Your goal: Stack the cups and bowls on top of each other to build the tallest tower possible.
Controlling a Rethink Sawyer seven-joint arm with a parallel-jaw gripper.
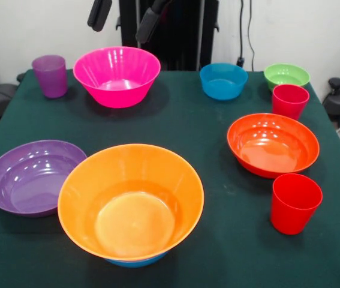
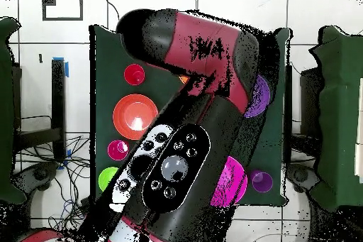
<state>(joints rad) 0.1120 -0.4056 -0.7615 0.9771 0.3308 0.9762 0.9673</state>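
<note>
One orange bowl (image 1: 131,204) is nesting on a blue bowl (image 1: 135,261); the gripper (image 1: 125,18) is hovering, fingers spread. Next: probably fetching the pink bowl (image 1: 32,177).

Bowls glossy plastic w/ highlights: orange bowl (image 1: 131,201), pink bowl (image 1: 117,75), red-orange bowl (image 1: 273,144). Purple cup (image 1: 50,75) translucent. Table cover (image 1: 217,240) matt green cloth. Arm shell (image 2: 213,47) smooth, glossy.

You had a dark green counter (image 1: 217,240). Bowls: pink (image 1: 117,76), orange (image 1: 131,201) w/ blue showing under it, purple (image 1: 32,177), red-orange (image 1: 272,144), blue (image 1: 223,80), green (image 1: 286,75). Cups: two red (image 1: 295,203) (image 1: 289,101), one translucent purple (image 1: 50,75). Arm (image 2: 205,62) was red & black.
</note>
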